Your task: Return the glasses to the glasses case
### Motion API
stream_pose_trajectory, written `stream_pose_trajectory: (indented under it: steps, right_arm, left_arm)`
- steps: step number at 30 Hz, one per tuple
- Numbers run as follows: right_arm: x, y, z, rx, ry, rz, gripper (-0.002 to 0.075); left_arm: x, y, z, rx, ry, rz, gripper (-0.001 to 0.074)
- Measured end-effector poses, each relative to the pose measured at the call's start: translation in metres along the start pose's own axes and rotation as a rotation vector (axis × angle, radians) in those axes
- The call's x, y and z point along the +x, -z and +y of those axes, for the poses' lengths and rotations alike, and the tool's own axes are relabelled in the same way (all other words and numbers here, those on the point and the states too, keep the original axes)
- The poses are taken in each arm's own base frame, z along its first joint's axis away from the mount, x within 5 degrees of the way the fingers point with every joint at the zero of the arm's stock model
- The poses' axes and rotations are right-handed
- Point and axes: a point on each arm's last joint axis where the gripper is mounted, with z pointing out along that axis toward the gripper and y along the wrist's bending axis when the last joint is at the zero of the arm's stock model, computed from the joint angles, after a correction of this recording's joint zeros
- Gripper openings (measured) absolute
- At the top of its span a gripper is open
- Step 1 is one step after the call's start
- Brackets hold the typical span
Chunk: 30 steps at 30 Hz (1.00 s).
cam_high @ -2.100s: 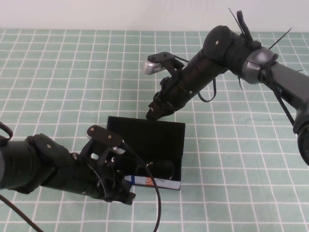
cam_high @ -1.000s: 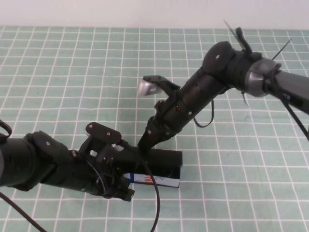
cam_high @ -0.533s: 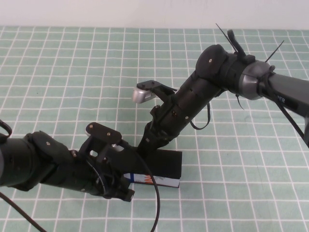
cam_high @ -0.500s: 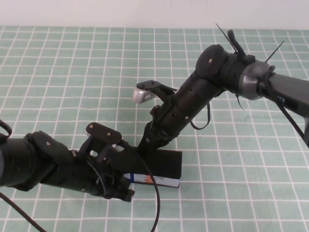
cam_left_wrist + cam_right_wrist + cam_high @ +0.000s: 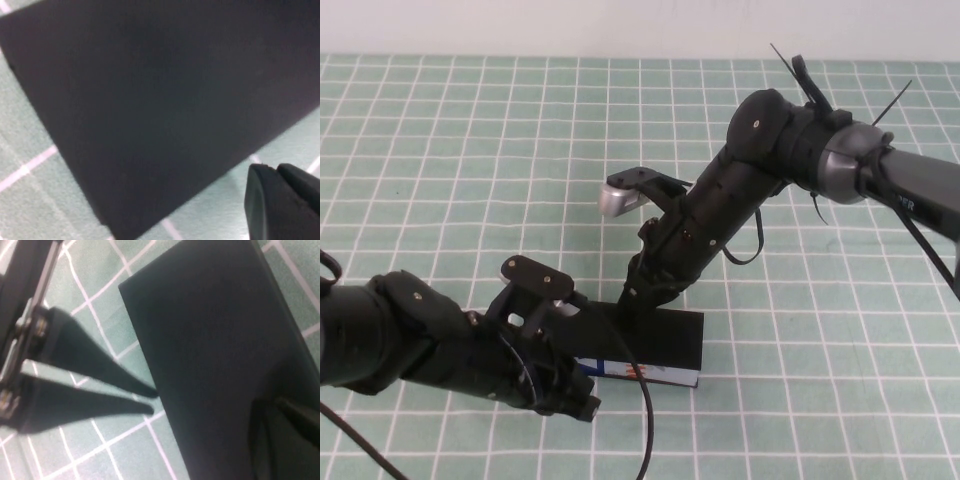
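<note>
The glasses case (image 5: 665, 338) lies with its black flap lid down flat; its white printed front edge (image 5: 632, 370) faces me. The glasses are hidden from view. My right gripper (image 5: 633, 299) is shut, with its tip resting on the rear part of the lid; in the right wrist view the tip (image 5: 282, 407) touches the lid (image 5: 215, 340). My left gripper (image 5: 582, 402) is shut and sits at the case's front left corner, beside the case. In the left wrist view its tips (image 5: 276, 169) hover over the mat next to the black lid (image 5: 150, 100).
A green mat with a white grid (image 5: 470, 150) covers the table. A white wall runs along the far edge. The left gripper's fingers (image 5: 100, 371) show in the right wrist view, pointing at the case's edge.
The flap lid, which stood open with the glasses showing inside, has come down flat as my right gripper moved down and towards me onto it. My left arm has barely moved.
</note>
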Motion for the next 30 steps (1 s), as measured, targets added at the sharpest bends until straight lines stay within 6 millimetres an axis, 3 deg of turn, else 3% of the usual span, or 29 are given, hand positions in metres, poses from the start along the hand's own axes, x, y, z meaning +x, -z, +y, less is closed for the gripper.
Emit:
stream_pose_trajectory:
  steps: [5, 9, 19, 25, 30]
  right_arm:
    - [-0.005, 0.008, 0.007, -0.007, 0.025, -0.034, -0.0011]
    - [-0.016, 0.032, 0.024, 0.021, 0.099, -0.091, -0.0011]
    - [-0.044, 0.145, 0.100, 0.300, 0.297, -0.478, -0.0011]
    - [-0.031, 0.209, 0.158, 0.439, 0.417, -0.640, -0.0011]
    - [-0.010, 0.250, 0.204, 0.494, 0.503, -0.726, -0.0011]
  left_arm:
    - [-0.009, 0.022, -0.009, 0.006, -0.043, -0.071, -0.0002]
    - [-0.019, 0.057, -0.022, -0.003, -0.133, -0.193, -0.0002]
    - [-0.022, 0.171, -0.058, -0.127, -0.439, -0.546, -0.0002]
    - [0.000, 0.236, -0.075, -0.232, -0.585, -0.675, -0.0002]
    - [0.028, 0.262, -0.093, -0.195, -0.686, -0.586, -0.0002]
